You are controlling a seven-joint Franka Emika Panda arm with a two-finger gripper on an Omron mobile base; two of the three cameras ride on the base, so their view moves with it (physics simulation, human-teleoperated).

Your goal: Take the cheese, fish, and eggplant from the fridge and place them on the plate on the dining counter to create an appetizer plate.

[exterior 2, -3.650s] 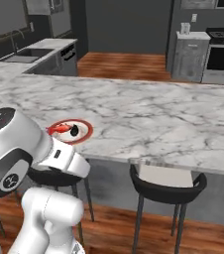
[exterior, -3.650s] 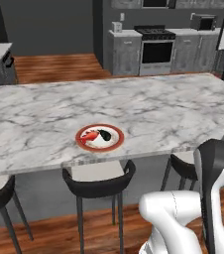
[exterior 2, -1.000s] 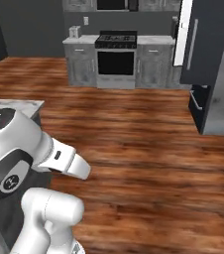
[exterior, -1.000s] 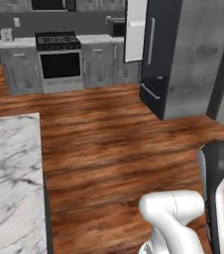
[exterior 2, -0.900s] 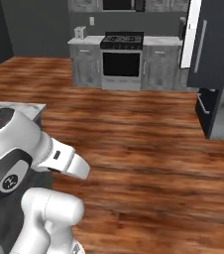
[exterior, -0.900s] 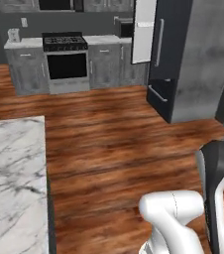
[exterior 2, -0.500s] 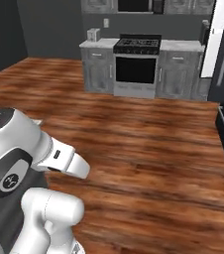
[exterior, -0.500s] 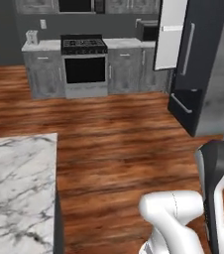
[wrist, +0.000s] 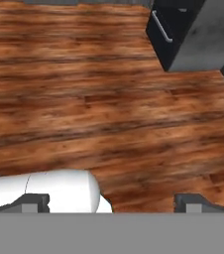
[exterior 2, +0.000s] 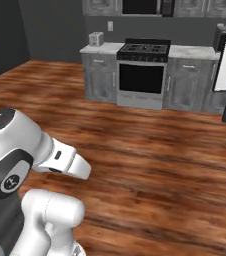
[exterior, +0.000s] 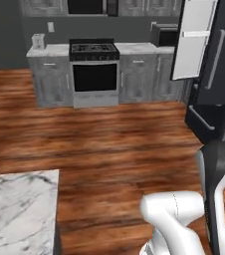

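One tall fridge [exterior: 215, 74] stands upright, door ajar; end effector [wrist: 111, 203] fingers apart.

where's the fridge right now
The fridge stands at the right edge of the left base view, its pale door swung open, just right of the grey cabinets and the stove, across the wood floor.

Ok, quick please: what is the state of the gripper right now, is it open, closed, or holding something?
Gripper: open, the fingers stand wide apart over the wooden floor, holding nothing.
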